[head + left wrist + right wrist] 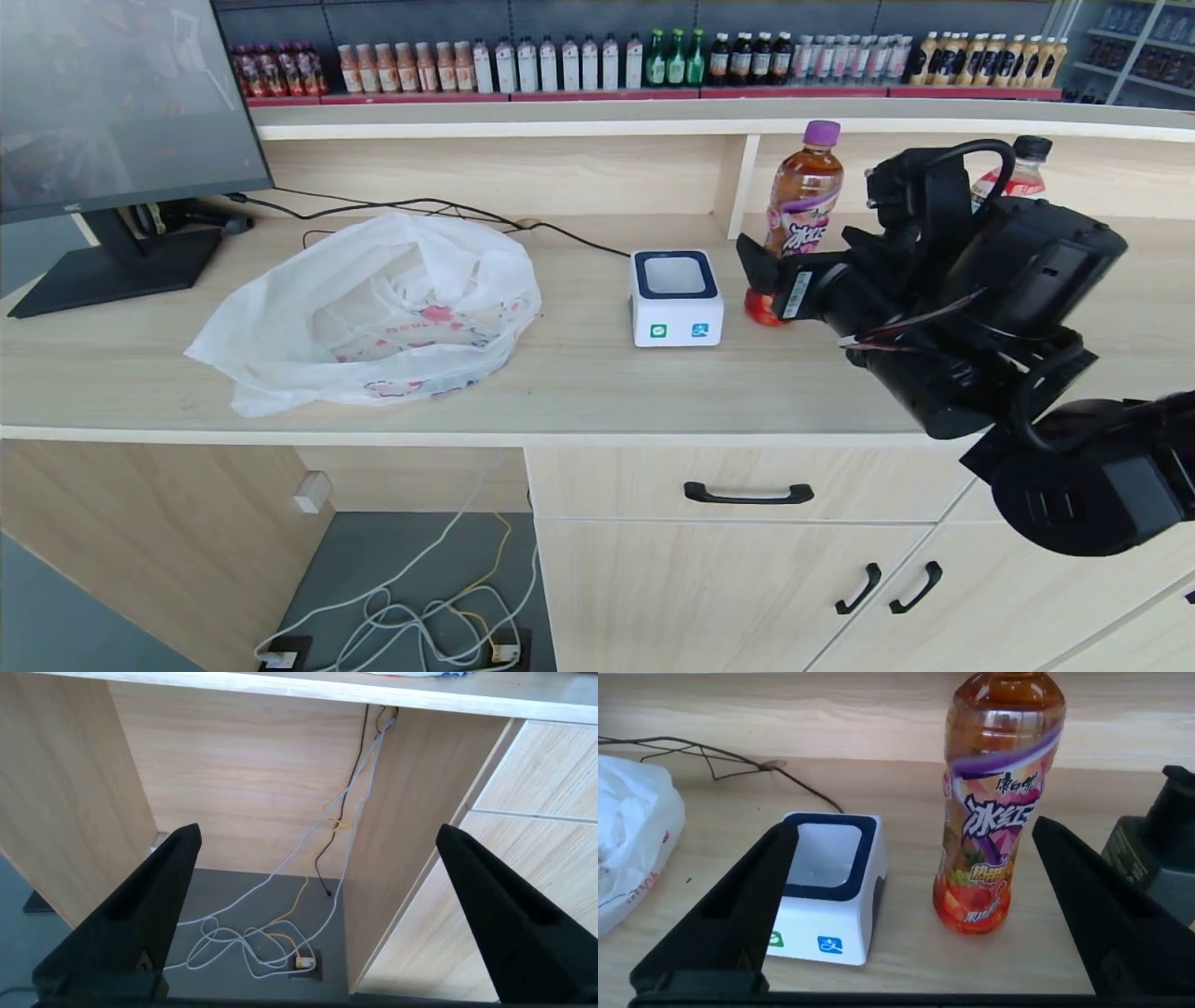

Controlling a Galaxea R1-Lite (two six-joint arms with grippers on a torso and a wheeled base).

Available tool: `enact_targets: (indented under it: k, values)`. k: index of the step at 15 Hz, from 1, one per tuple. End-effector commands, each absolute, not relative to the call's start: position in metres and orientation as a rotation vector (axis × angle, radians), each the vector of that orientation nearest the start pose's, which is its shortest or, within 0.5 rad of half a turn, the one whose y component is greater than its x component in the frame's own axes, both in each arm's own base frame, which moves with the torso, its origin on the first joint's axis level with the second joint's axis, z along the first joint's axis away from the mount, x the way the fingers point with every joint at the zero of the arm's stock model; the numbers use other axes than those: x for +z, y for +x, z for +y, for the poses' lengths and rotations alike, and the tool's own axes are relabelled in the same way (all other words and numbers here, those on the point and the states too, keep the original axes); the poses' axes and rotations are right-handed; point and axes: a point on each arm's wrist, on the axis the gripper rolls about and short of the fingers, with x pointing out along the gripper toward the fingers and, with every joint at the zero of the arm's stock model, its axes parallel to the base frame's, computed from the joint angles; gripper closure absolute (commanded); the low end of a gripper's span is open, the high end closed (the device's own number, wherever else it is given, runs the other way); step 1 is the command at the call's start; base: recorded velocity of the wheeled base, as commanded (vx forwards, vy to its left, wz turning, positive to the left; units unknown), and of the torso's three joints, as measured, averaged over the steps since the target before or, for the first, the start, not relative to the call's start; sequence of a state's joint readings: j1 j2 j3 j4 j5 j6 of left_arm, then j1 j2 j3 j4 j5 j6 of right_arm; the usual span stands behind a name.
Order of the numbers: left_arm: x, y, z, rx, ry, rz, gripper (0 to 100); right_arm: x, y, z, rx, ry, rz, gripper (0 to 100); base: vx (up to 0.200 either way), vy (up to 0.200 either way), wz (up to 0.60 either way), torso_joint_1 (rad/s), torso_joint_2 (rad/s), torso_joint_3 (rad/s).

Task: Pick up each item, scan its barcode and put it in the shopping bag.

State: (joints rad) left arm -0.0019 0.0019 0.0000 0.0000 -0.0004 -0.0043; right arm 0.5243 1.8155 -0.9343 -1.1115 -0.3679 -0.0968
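Your right pincer is released, its fingers spread wide. The bottle stands upright just ahead of it, not gripped, with the scanner beside the bottle. Your left pincer, also released, hangs below the counter.

A shop checkout: drink-stocked shelves behind a wooden counter with barcode scanner and monitor.
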Motion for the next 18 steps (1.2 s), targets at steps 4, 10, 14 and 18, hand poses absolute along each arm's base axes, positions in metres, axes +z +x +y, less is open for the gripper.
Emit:
enact_targets:
  k: [4,10,14,18]
  values:
    - [0.076,-0.023,0.0,-0.005,-0.005,0.002,0,0.21,0.319,0.175,0.127,-0.018,-0.211,0,0.0,0.0,0.0,0.0,0.0,0.0]
    - [0.076,-0.023,0.0,-0.002,-0.005,0.002,0,0.2,0.34,0.181,0.112,-0.012,-0.237,0,0.0,0.0,0.0,0.0,0.0,0.0]
    - [0.076,-0.023,0.0,-0.002,-0.005,0.002,0,0.201,0.352,0.17,0.072,-0.002,-0.27,0,0.0,0.0,0.0,0.0,0.0,0.0]
    - [0.076,-0.023,0.0,-0.002,-0.005,0.002,0,0.202,0.353,0.167,0.067,0.012,-0.273,0,0.0,0.0,0.0,0.0,0.0,0.0]
